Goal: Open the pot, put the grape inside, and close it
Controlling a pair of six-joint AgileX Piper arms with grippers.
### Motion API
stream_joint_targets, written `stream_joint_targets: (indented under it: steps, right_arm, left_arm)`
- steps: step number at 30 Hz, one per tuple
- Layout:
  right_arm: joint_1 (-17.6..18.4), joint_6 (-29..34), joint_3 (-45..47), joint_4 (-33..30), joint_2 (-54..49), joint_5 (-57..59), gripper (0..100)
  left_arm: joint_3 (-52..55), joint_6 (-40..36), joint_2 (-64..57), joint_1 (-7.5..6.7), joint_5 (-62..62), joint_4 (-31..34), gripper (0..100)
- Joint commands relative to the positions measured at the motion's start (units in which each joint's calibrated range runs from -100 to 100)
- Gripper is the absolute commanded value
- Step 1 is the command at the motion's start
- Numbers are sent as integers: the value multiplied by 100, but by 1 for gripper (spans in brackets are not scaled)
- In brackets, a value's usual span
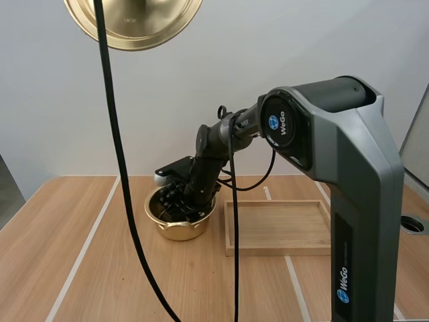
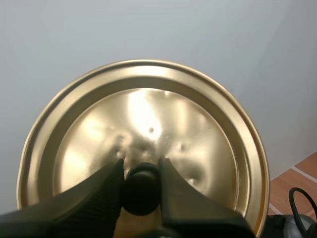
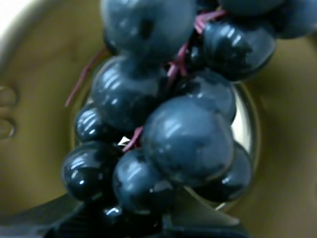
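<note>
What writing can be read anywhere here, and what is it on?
"WeGo": on the round joint cover of the right arm, beside a blue logo.
"WeGo": running up that arm's grey lower casing.
Tiny mark on the gold lid: too small to read.

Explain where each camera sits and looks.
High view: behind, above the arms, looking forward-down over the wooden table; right arm shows.
Left wrist view: rides left arm, faces round golden metal lid; left gripper pinches its knob.
Right wrist view: down into the golden pot; right gripper holds dark grapes.
High and left wrist views share the lid.
</note>
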Motion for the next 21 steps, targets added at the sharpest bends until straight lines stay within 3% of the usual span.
stream_joint_targets:
  steps: [1,6,7,12,13,14,21]
  right_arm:
    - [-5,-49,9,-97,29,232,0]
    - [-5,-49,9,-97,4,132,0]
    - [-5,-49,9,-97,-25,132,7]
    - [-5,-49,9,-111,-262,-53,68]
    - [-5,-49,9,-111,-326,-113,74]
    - [-5,-49,9,-111,-378,-150,78]
    - [-5,-22,9,-228,-656,-357,78]
  left_arm:
    - [-65,-30,-23,9,-118,125,0]
    - [-65,-30,-23,9,-118,163,0]
    - [-65,-30,-23,9,-118,163,0]
    - [-65,-30,-23,9,-118,163,0]
    - [-65,-30,-23,9,-118,163,0]
    - [-65,-30,-23,9,-118,163,0]
    - [-65,-30,-23,9,-118,173,0]
